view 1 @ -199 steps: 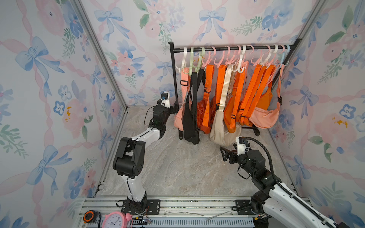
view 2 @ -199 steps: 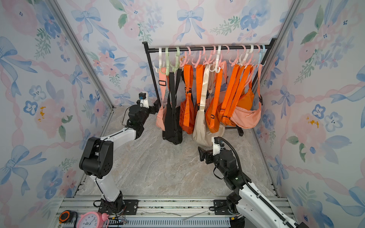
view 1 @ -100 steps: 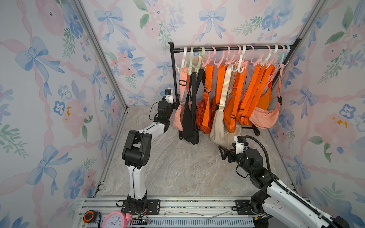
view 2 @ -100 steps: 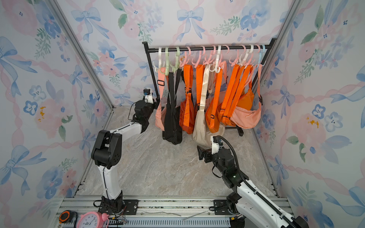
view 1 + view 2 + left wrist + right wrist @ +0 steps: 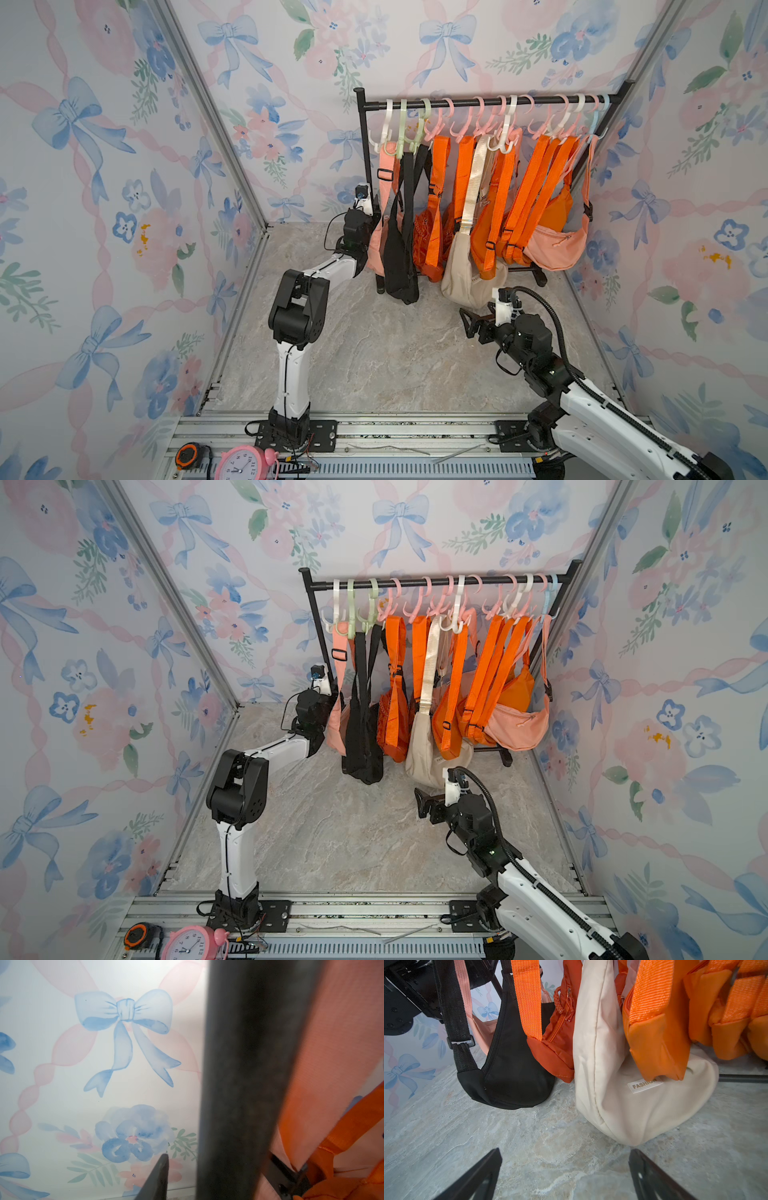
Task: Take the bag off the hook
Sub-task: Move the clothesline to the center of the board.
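left hand (image 5: 226, 1167) at the left end of the rack (image 5: 478, 101): one finger (image 5: 160, 1169) shows left of the black upright post (image 5: 245, 1084); clenched or released, cannot tell. pink bag (image 5: 376, 249), centre-left in both top views, hangs just beside it, strap over the white hook (image 5: 389, 120). right hand (image 5: 565, 1150), lower right, released, fingers wide, empty, over the counter (image 5: 374, 353) near the cream bag (image 5: 465, 274).

left gripper (image 5: 362, 226) with jaws beside peach bag (image 5: 376, 255) in both top views, rack post (image 5: 245, 1084) blurred up close, pink clock (image 5: 243, 465) cut by bottom edge
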### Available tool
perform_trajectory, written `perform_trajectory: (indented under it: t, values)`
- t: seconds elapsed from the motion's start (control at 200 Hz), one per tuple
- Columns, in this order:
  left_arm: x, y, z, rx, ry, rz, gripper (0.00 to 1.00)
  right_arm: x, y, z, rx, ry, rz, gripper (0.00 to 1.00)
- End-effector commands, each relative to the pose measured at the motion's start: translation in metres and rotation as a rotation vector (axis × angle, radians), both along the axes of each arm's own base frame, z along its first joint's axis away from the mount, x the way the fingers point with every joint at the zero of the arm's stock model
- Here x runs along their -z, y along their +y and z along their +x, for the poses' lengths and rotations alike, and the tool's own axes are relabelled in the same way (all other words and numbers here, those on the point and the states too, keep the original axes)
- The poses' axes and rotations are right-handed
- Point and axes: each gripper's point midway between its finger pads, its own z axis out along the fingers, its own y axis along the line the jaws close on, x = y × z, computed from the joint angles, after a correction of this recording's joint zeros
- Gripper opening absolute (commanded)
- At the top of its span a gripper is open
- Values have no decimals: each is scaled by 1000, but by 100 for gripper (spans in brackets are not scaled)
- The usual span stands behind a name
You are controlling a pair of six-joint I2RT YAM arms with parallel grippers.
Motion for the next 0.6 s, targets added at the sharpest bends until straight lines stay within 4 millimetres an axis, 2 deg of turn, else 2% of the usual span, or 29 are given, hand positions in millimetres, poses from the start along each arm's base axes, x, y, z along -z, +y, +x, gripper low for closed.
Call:
perform_trajectory:
  t: [0.0, 0.245, 0.595]
  values:
    - [-13, 7, 4, -34, -21, -7, 27, -2, 5, -2, -17, -5, 19, 97]
    - [-19, 9, -3, -35, -2, 14, 15, -9, 1, -5, -11, -26, 22, 97]
    - [-33, 46, -25, -81, -1, 28, 8, -17, 7, -7, -42, -29, 44, 97]
